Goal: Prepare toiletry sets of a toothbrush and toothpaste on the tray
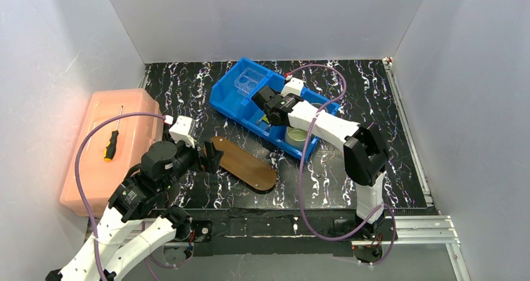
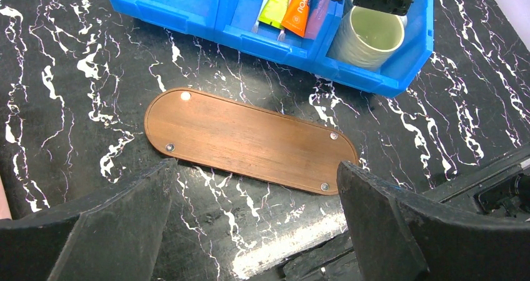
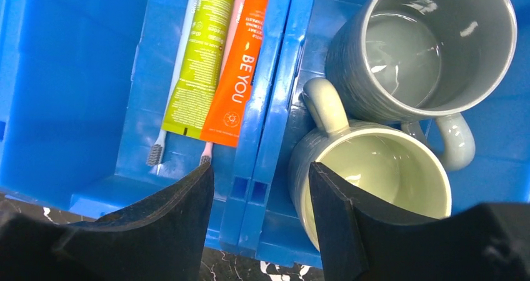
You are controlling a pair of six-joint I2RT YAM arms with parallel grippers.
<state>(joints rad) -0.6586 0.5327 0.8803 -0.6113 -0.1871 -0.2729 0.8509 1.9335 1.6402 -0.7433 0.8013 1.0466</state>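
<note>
The dark-brown wooden tray [image 1: 247,164] [image 2: 250,140] lies bare on the marbled table. My left gripper [image 2: 256,168] [image 1: 209,159] hovers open over its near edge, holding nothing. In the middle compartment of the blue bin [image 3: 62,75] lie the lime-green tube [image 3: 200,62] [image 2: 277,3] and the orange tube [image 3: 240,75] [image 2: 299,9]. One toothbrush head [image 3: 155,153] shows left of the green tube. A second, pinkish toothbrush [image 3: 205,158] sticks out between the tubes. My right gripper [image 3: 259,168] [image 1: 265,103] hangs open above the bin, straddling the divider beside the tubes.
A grey mug [image 3: 425,44] and a pale green mug [image 3: 375,175] [image 2: 369,37] fill the bin's end compartment. A clear plastic holder [image 1: 250,80] sits in the far compartment. A pink box [image 1: 106,162] with a screwdriver [image 1: 111,145] on it stands at the left.
</note>
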